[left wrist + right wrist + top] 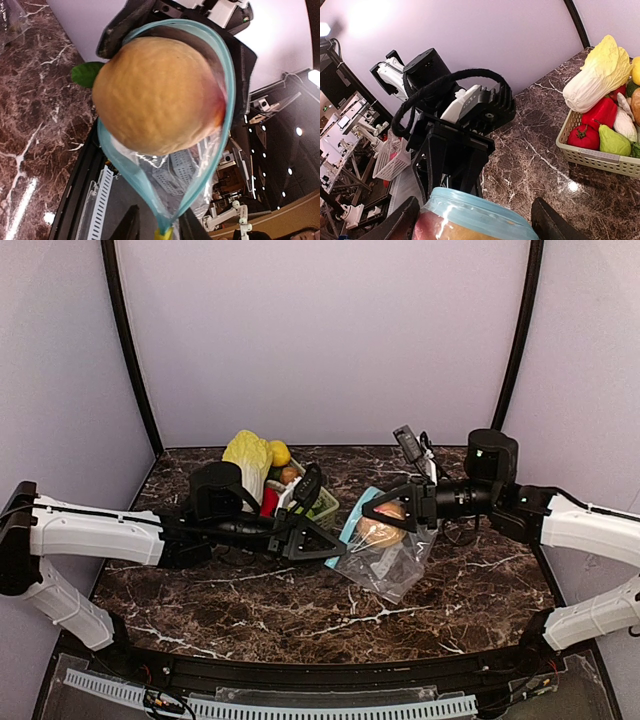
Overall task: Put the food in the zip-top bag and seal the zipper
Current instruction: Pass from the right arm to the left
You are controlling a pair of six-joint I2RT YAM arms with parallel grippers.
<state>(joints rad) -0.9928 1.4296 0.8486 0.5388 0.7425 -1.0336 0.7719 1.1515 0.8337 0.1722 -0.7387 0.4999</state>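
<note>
The round orange-yellow peach [380, 530] [160, 90] [455, 232] sits in the mouth of the clear zip-top bag [392, 568] [175, 175], with the teal zipper rim [470, 210] looped around it. My right gripper [375, 518] [475, 225] spans the peach at the bag's rim, one finger on each side. My left gripper [335, 548] [159, 227] straddles the bag's zipper end with its yellow slider [165, 234]; both fingers stand a little off it. The rest of the bag hangs down above the table.
A beige basket [327, 508] [590, 157] behind the left gripper holds a pale cabbage [248, 455] [597, 75], a red pepper [600, 112], a tomato [582, 137] and a green pear [612, 141]. The left arm's wrist [455, 115] faces the right gripper closely.
</note>
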